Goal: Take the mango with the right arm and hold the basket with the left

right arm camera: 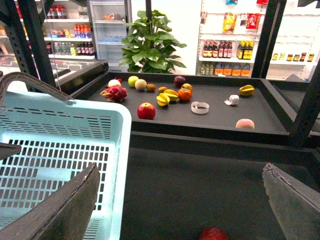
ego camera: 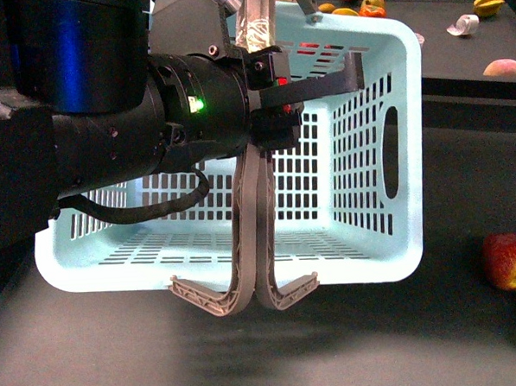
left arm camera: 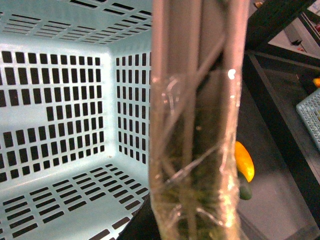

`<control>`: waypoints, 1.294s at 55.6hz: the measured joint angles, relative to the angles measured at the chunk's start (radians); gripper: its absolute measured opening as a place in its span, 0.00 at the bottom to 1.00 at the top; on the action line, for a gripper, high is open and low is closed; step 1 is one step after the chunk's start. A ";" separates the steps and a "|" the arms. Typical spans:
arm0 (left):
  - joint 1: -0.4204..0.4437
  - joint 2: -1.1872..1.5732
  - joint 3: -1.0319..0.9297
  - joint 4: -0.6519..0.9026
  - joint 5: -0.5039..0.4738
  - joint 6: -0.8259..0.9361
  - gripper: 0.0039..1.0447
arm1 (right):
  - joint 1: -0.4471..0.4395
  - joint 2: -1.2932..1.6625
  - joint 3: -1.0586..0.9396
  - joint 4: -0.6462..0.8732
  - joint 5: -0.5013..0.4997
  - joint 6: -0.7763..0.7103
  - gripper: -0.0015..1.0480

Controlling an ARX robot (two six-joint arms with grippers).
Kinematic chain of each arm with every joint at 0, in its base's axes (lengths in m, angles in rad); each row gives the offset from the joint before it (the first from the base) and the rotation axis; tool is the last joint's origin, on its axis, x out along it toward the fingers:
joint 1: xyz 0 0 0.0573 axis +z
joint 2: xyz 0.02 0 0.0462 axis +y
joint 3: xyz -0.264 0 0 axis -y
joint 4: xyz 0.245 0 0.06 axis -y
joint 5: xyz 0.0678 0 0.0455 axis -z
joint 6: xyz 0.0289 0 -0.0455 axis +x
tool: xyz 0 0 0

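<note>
The light aqua basket (ego camera: 360, 153) hangs tilted, with its open side toward me. My left gripper (ego camera: 266, 93), on the black arm with the green light, is shut on the basket's two grey-brown handles (ego camera: 252, 245), which are pressed together and wrapped in clear tape (left arm camera: 200, 150). The basket's slotted inside (left arm camera: 60, 125) holds nothing that I can see. The mango (right arm camera: 170, 94) lies on the lower dark surface right of the basket, also in the front view (ego camera: 345, 12). My right gripper (right arm camera: 177, 210) is open and empty above the lower dark surface, beside the basket's rim (right arm camera: 122, 150).
The mango lies on the lower surface right of the basket, just below my right gripper (right arm camera: 213, 234). On the shelf are a star fruit (right arm camera: 246, 90), a peach (right arm camera: 245, 124), a red apple (right arm camera: 146, 110), a dragon fruit (right arm camera: 114, 93) and white tape rolls (right arm camera: 200, 107). Black rack posts (right arm camera: 305, 100) stand alongside.
</note>
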 joint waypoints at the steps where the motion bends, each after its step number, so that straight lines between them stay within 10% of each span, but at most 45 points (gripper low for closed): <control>1: 0.000 0.000 -0.004 0.005 0.013 0.000 0.05 | 0.000 0.000 0.000 0.000 0.000 0.000 0.92; 59: -0.048 -0.032 -0.009 0.071 -0.004 -0.015 0.05 | 0.006 0.024 0.010 -0.031 0.061 0.019 0.92; 72: -0.048 -0.032 -0.009 0.071 -0.003 -0.016 0.05 | -0.173 0.404 0.048 0.204 -0.070 0.062 0.92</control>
